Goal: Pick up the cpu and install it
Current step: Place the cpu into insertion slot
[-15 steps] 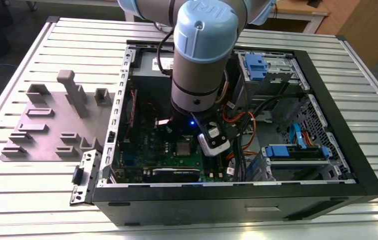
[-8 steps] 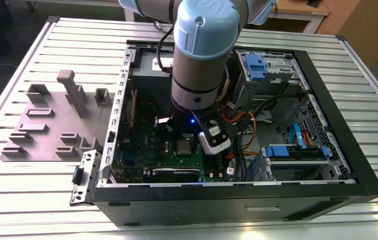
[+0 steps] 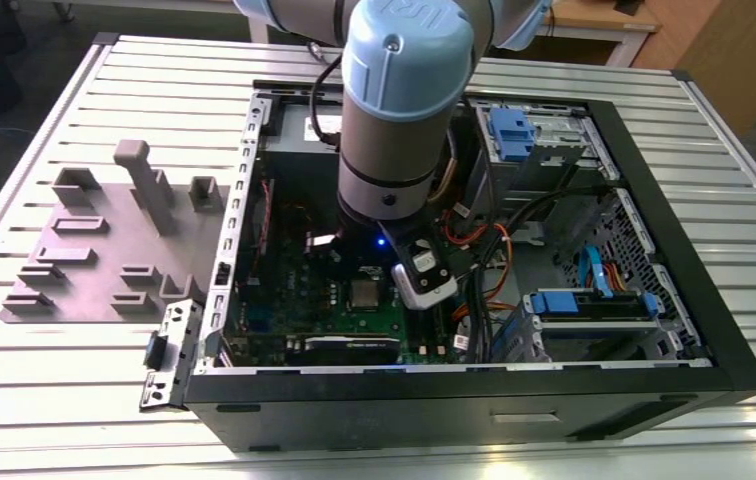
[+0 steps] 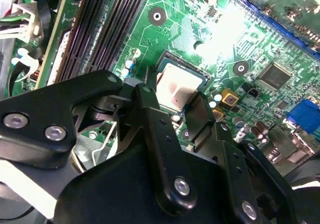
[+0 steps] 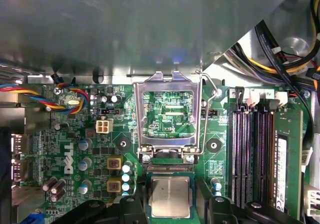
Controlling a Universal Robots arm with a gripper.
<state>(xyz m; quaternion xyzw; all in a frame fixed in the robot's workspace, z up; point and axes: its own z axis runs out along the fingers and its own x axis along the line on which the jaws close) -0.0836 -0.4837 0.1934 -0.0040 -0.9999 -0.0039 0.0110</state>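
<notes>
The cpu point(image 5: 170, 196) is a pale silver square held just over the socket on the green motherboard point(image 5: 100, 149). The cpu's own teal rim shows around the silver point(image 4: 176, 86). My gripper point(image 5: 171, 211) holds the cpu between its fingers. One black finger point(image 5: 132, 209) stands on one side of the chip and the other finger point(image 5: 210, 208) on the opposite side, each against the chip's edge, so the gripper is closed on the chip. The silver bracket frame point(image 5: 167, 116) is flipped upright behind the socket. In the exterior view the cpu point(image 3: 367, 293) is held by the arm's tool point(image 3: 418, 278), deep inside the case.
The black computer case point(image 3: 485, 410) lies open on a slatted metal table point(image 3: 752, 200). Memory slots point(image 5: 250, 154) and cables point(image 5: 280, 54) flank the socket. A grey fixture plate with upright blocks point(image 3: 98, 250) sits at the exterior view's left. Blue drive bays point(image 3: 592, 300) lie at the exterior view's right.
</notes>
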